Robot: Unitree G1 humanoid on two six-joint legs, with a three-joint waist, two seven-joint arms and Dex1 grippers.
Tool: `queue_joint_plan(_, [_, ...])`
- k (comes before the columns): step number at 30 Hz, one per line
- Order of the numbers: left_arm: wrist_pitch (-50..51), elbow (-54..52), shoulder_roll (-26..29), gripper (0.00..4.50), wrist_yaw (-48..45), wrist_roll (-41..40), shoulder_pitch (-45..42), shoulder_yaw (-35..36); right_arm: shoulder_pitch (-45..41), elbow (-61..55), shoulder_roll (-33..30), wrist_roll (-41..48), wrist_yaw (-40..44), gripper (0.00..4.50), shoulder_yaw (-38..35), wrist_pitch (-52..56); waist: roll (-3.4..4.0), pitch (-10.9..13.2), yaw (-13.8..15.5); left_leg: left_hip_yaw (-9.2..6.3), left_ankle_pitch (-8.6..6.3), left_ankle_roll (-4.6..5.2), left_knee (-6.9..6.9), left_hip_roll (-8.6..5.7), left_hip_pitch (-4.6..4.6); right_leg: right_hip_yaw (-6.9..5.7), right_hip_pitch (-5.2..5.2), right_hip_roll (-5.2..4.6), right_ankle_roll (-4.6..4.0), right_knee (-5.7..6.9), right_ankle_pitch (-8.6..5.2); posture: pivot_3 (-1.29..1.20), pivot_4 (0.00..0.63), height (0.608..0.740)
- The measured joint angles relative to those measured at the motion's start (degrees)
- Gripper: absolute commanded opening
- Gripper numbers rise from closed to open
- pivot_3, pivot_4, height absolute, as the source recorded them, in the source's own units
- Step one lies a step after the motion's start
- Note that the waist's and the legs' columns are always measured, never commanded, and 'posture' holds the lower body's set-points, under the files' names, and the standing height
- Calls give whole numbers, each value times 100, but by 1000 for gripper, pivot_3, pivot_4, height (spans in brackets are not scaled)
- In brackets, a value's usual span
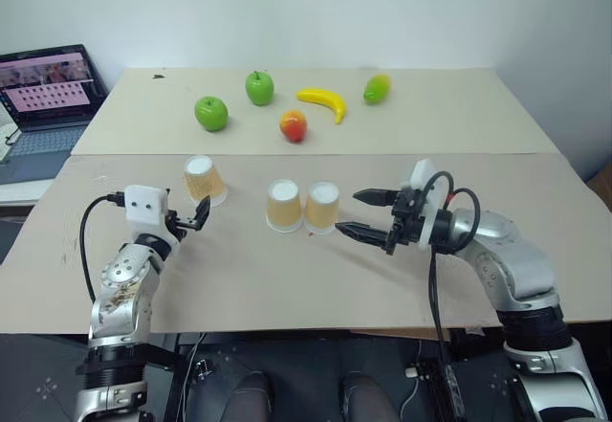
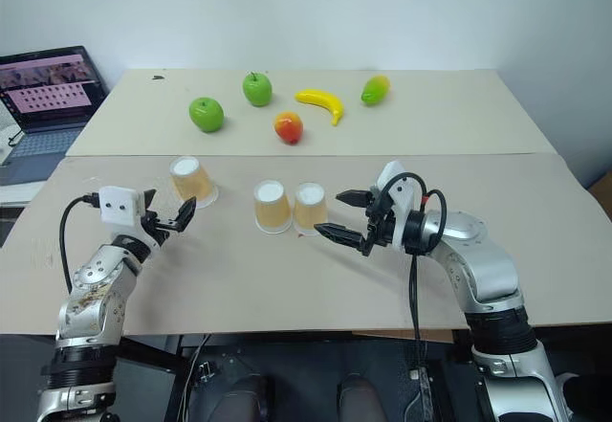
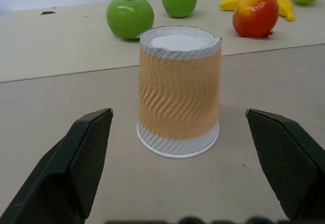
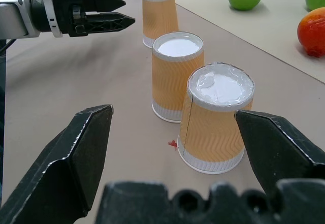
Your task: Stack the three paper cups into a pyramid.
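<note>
Cups, three of them, stood upside down and unstacked on the bench (image 1: 287, 278): a pair touching side by side at the middle, the left of the pair (image 1: 284, 205) and the right of the pair (image 1: 322, 207), and a lone cup (image 1: 205, 180) well apart to their left. Behind them lay two green apples (image 1: 211, 113), a banana (image 1: 322, 102) and a red fruit (image 1: 293, 125). Right gripper (image 1: 356, 214) gaped wide just beside the pair. Left gripper (image 1: 194, 215) hung spread apart, near the lone cup without touching it.
</note>
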Motion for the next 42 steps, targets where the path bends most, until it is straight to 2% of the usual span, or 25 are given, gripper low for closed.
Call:
queue_joint_plan(5, [-206,762,46,4480,-203,25,-418,-37,0,2,-4,0,0,4500,-2,2,0,0,14,0,0,0,0,0,-3,-1,-2,1,0,-1,0,0,150,732])
queue_joint_plan(11, [-686,2027,180,4480,-594,162,-1433,-195,-1,7,-25,-1,-1,4500,-14,2,0,0,35,1,0,0,1,-1,-5,-2,-1,0,0,-5,0,0,150,732])
queue_joint_plan(18, [-1121,3077,173,4480,-860,342,-1983,-384,1,11,-80,-1,-16,4500,-45,2,-1,0,23,0,0,0,3,-1,-9,-2,-8,2,0,1,0,0,150,732])
queue_joint_plan(24, [-1361,3347,174,4480,-915,399,-2264,-388,11,9,-80,-1,-61,4500,-45,2,-1,0,26,0,0,1,5,0,-11,-2,-7,1,1,-1,0,0,150,732])
queue_joint_plan(35, [-1381,3330,174,4480,-1000,399,-2282,-388,14,15,-80,-9,-106,4500,-44,-1,-1,0,23,-1,0,0,5,-1,-11,-2,-8,1,1,1,0,0,150,732])
queue_joint_plan(38, [-1381,3279,174,3827,-1023,396,-2282,-387,14,31,-80,-18,-105,4500,-41,-7,-1,0,23,-1,0,0,5,-1,-11,-2,-8,1,1,2,0,0,150,732])
queue_joint_plan(41, [-1381,3249,173,2694,-1031,392,-2272,-386,12,82,-79,-57,-106,4500,-29,-15,-1,0,22,-1,0,1,5,0,-11,-2,-8,1,0,2,0,0,150,732])
queue_joint_plan(42, [-1381,3234,173,2468,-1031,392,-2265,-386,12,91,-79,-59,-105,4500,-29,-18,-1,0,22,-1,0,0,5,0,-11,-2,-8,1,1,2,0,0,150,732])
